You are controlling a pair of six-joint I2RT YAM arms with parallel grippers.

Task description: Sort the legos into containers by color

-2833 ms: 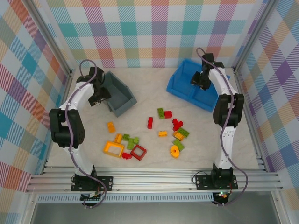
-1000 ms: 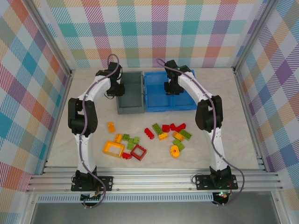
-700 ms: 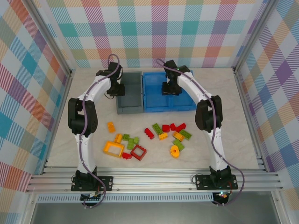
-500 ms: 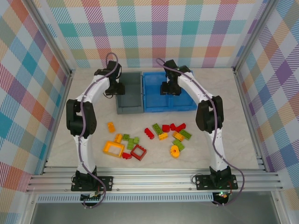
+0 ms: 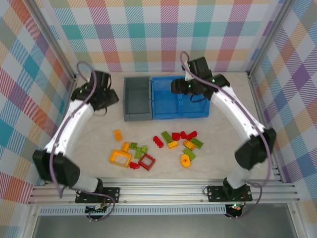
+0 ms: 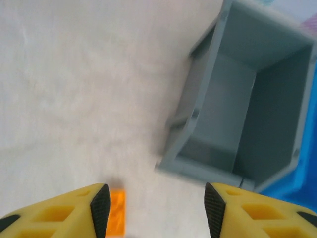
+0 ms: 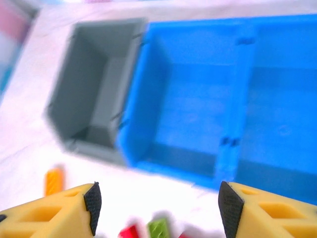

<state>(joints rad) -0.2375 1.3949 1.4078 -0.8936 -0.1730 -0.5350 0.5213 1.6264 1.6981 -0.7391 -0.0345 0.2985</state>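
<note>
The legos lie loose on the table in front of the containers: an orange brick (image 5: 117, 134), a yellow frame (image 5: 120, 157), a red frame (image 5: 146, 161), a round yellow piece (image 5: 185, 160), and green (image 5: 167, 136) and red (image 5: 158, 141) bricks. The grey bin (image 5: 137, 98) and the blue two-compartment bin (image 5: 163, 115) stand side by side, both bare inside. My left gripper (image 5: 110, 99) hangs open and empty just left of the grey bin (image 6: 247, 114), with the orange brick (image 6: 116, 210) below it. My right gripper (image 5: 174, 87) is open and empty above the blue bin (image 7: 223, 99).
Checked walls close in the table on three sides, and a metal rail runs along the near edge. In the right wrist view the grey bin (image 7: 94, 84) sits left of the blue one, with an orange brick (image 7: 53, 181) and a green brick (image 7: 159, 229) nearer.
The right gripper has opened wider and the left one has closed somewhat. The left one has drawn back leftward from the grey bin's wall. The right one has lifted off the blue bin. The bins have come together side by side.
</note>
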